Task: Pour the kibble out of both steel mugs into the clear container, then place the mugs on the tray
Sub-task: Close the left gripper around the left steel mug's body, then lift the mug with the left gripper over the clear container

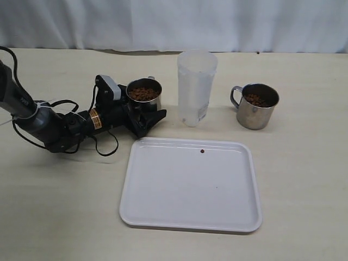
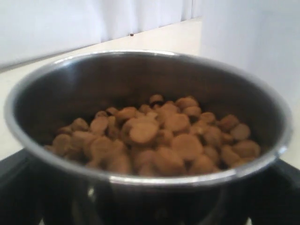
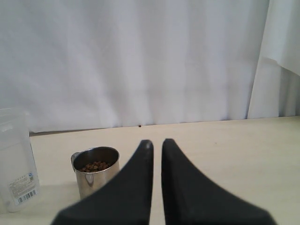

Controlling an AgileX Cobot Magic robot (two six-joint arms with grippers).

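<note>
My left gripper (image 1: 145,112), matte black and blunt-fingered, is open around the left steel mug (image 1: 144,95), with a finger on each side of its curved wall. From the exterior view I cannot tell whether the mug's base rests on the table (image 1: 60,217) or hangs just above it. The mug is a short, shiny cylinder with a thin rolled rim. It stands upright and holds a heap of kibble (image 2: 154,140), small rounded discs of dry brown with a dull, chalky surface. Just to its right stands the clear container (image 1: 196,87), a tall, narrow cylinder of frosted plastic that widens slightly at the lip, with a small printed label (image 1: 202,113) low on its wall. Further right, apart from the container, sits the right steel mug (image 1: 255,106). It has the same polished metal and the same brown filling, and its loop handle points left toward the container. My right gripper (image 3: 157,142) is pinched nearly closed on nothing, its two smooth black tapered fingers parted only by a thin slit, and the right steel mug stands ahead of it. On the near side of all three vessels lies the tray (image 1: 163,215), flat glossy white plastic with rounded corners and a low raised rim. It is bare except for one lone pellet (image 1: 202,151) near its far edge. The table is pale beige and matte, and a white pleated curtain (image 1: 163,22) hangs along its far side.
</note>
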